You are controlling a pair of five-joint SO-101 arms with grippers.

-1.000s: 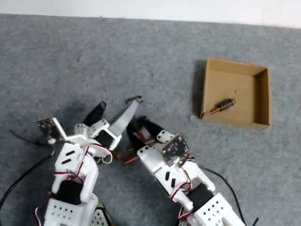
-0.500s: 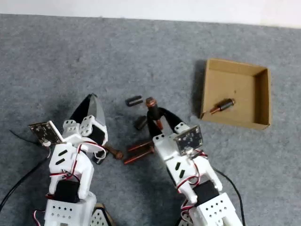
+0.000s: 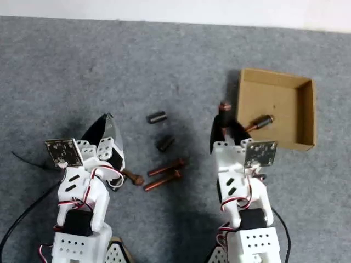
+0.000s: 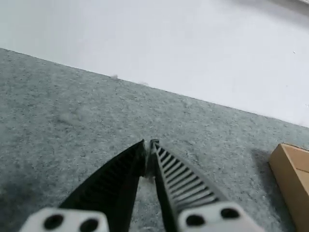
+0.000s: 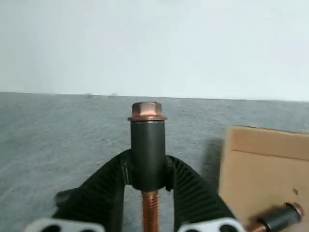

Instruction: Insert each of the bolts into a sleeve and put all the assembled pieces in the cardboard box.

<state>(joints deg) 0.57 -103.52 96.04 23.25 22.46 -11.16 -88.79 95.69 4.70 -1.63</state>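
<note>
Drop-off time: right gripper (image 5: 147, 170) clamps the sleeved bolt (image 5: 147, 145) by the box (image 3: 274, 76) at centre-right; next, carry it over the wall and release. Left gripper (image 4: 148, 153) is closed, empty.

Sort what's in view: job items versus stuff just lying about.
Job: cardboard box; finished piece inside it; assembled piece held in the right end effector; far sleeve; near sleeve; upper bolt; lower bolt; leftmost bolt.
Lying about: black cable; grey mat.
</note>
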